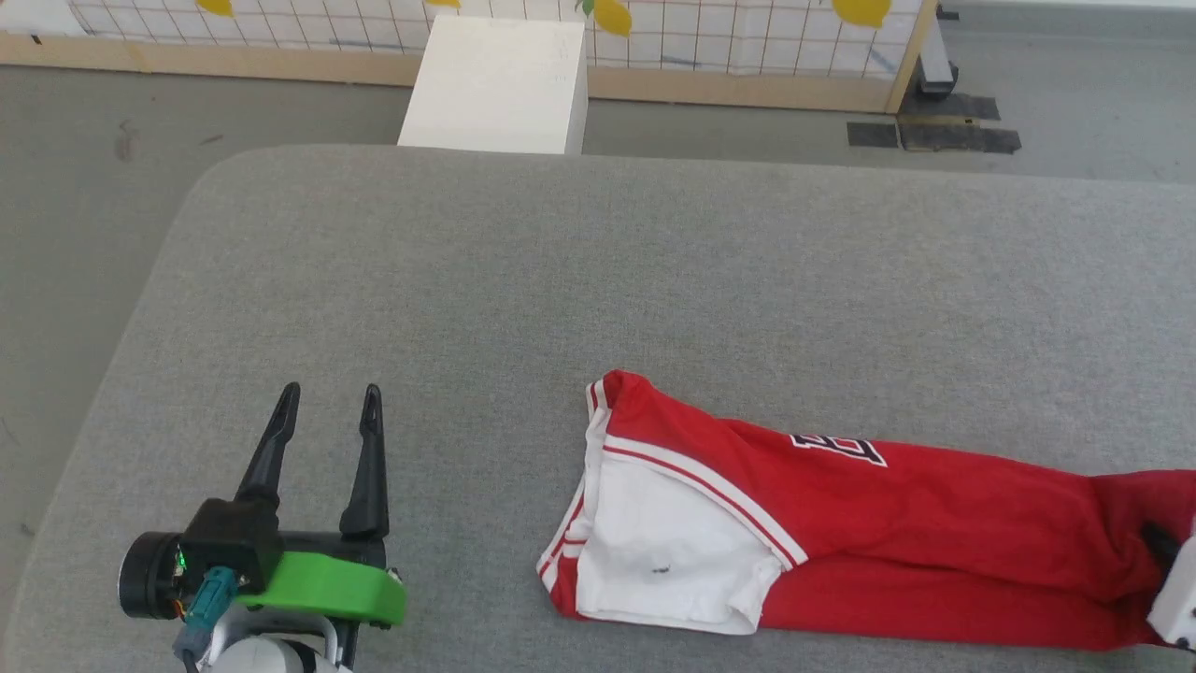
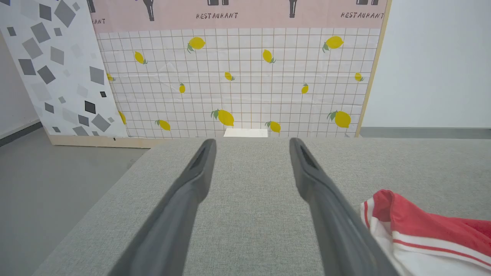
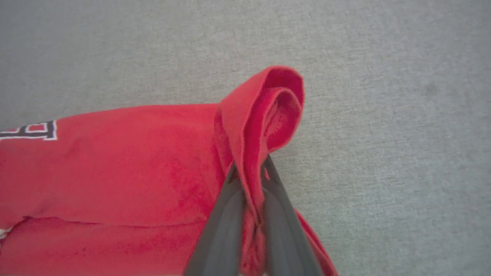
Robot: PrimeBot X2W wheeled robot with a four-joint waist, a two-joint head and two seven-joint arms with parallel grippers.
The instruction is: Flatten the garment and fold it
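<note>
I am pinching the right end of the long red shirt (image 1: 841,523) with my right gripper (image 3: 249,168). My left gripper (image 1: 332,387) is hovering left of it, fingers apart.

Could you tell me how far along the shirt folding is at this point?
Done: the shirt lies on the table in a long, narrow strip, not spread flat. In hand: the right gripper pinches its red end; the left gripper is open, apart from it. Left: flattening and folding.
</note>
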